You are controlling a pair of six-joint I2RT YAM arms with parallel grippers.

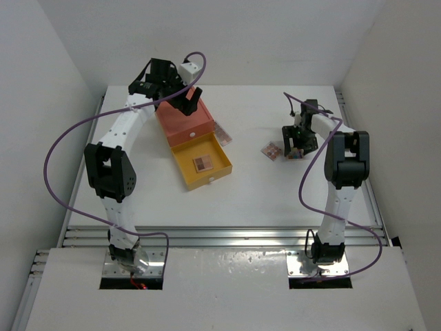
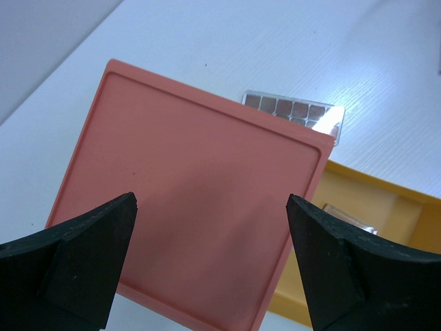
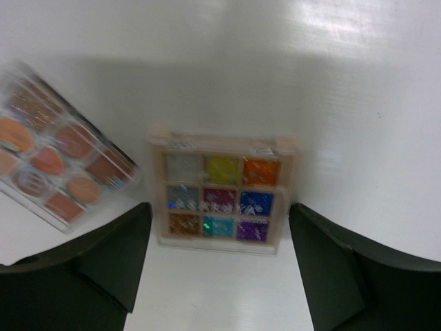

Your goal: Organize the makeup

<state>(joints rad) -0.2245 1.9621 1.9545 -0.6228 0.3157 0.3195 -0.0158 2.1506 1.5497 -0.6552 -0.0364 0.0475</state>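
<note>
Multicoloured palette [image 3: 219, 192] lies flat (orange-toned palette [image 3: 58, 155] beside it).

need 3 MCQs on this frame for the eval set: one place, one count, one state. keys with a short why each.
1. Where is the multicoloured palette?
A) lifted in the air
B) flat on the table, under the right gripper
C) standing on edge

2. How many pans does it have?
A) 4
B) 6
C) 9

3. The yellow drawer is:
A) shut
B) open and bare
C) open with a palette inside

Key:
1 B: the right wrist view shows it lying flat below the open jaws, untouched.
2 C: three rows of three pans.
3 C: the top view shows it pulled out with one square item on its floor.
</note>
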